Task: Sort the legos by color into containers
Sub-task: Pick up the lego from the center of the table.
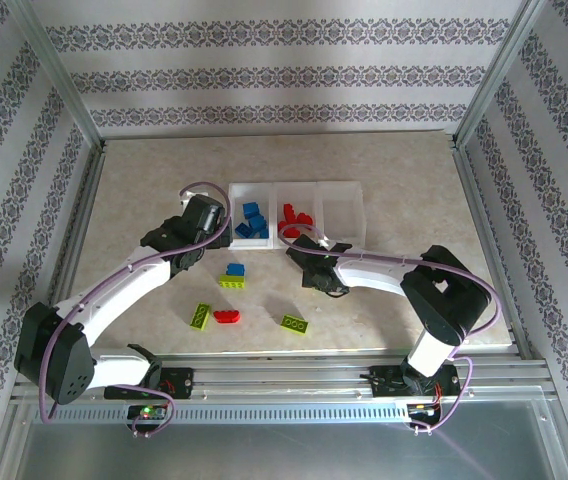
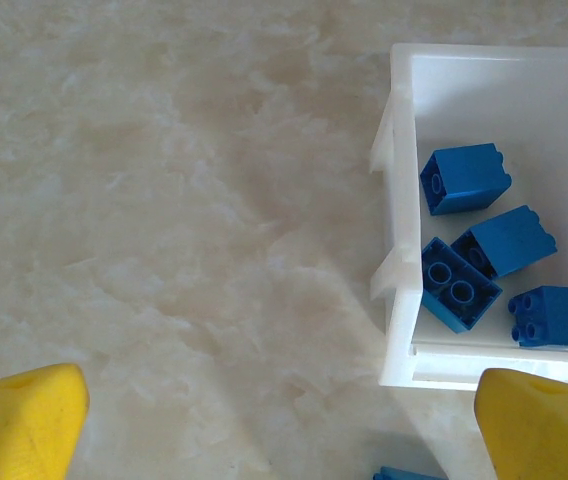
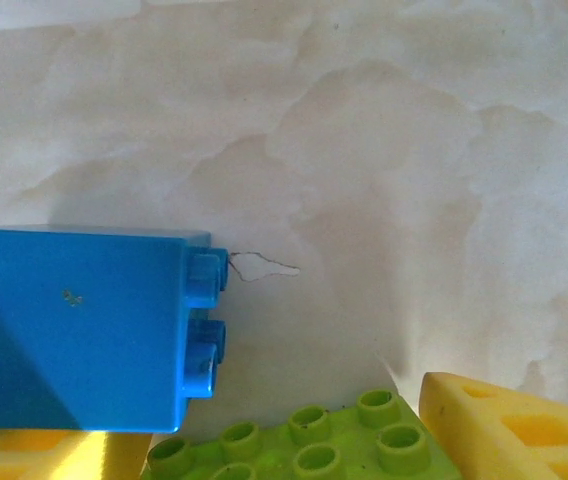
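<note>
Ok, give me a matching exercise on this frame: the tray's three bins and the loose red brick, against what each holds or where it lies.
Things:
1. left bin
2. middle bin
3. right bin
4. loose red brick

States:
A. holds red bricks
B. lies on the table beside a lime brick
C. holds blue bricks
D. holds no bricks

Pairs: 1-C, 2-A, 3-D, 4-B.
</note>
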You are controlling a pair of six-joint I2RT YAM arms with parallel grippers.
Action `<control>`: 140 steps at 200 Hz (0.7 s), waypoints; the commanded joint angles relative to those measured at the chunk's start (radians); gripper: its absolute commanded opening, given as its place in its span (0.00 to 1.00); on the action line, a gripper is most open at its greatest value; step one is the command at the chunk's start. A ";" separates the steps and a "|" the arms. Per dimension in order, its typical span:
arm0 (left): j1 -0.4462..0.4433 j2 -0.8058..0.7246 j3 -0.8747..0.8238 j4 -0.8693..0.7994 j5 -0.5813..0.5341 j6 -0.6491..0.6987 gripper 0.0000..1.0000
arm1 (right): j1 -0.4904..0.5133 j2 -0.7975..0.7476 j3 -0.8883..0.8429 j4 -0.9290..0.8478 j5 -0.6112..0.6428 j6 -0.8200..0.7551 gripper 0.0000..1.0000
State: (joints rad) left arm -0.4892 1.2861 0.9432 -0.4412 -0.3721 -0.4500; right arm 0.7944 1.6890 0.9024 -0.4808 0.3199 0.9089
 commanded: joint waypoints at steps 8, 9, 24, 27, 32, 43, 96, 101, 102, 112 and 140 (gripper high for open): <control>0.007 -0.008 -0.001 -0.019 -0.019 -0.011 1.00 | 0.003 -0.022 0.000 -0.034 -0.017 -0.010 0.64; 0.008 -0.008 0.000 -0.019 -0.019 -0.011 1.00 | 0.002 -0.023 0.000 -0.034 -0.017 -0.010 0.63; 0.007 -0.009 -0.002 -0.021 -0.022 -0.010 1.00 | 0.003 -0.047 0.003 -0.043 -0.008 -0.010 0.62; 0.007 -0.010 -0.002 -0.022 -0.022 -0.011 1.00 | 0.003 -0.052 0.004 -0.046 -0.006 -0.011 0.61; 0.007 -0.011 -0.004 -0.024 -0.023 -0.011 1.00 | 0.003 -0.063 0.005 -0.050 -0.001 -0.013 0.61; 0.009 -0.012 -0.005 -0.024 -0.025 -0.011 1.00 | 0.002 -0.084 0.010 -0.062 0.012 -0.015 0.61; 0.009 -0.017 -0.007 -0.035 -0.026 0.000 1.00 | -0.030 -0.211 0.049 -0.104 0.061 -0.091 0.58; 0.010 -0.017 -0.008 -0.036 -0.027 0.000 1.00 | -0.039 -0.222 0.056 -0.104 0.067 -0.106 0.58; 0.010 -0.017 -0.008 -0.037 -0.027 0.000 1.00 | -0.040 -0.224 0.057 -0.104 0.067 -0.109 0.58; 0.009 -0.016 -0.010 -0.036 -0.025 0.001 1.00 | -0.063 -0.242 0.071 -0.102 0.083 -0.140 0.58; 0.011 -0.015 -0.020 -0.027 -0.011 -0.008 1.00 | -0.144 -0.268 0.119 -0.065 0.102 -0.222 0.58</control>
State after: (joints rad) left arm -0.4889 1.2861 0.9421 -0.4419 -0.3717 -0.4500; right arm 0.7078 1.4528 0.9707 -0.5564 0.3660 0.7868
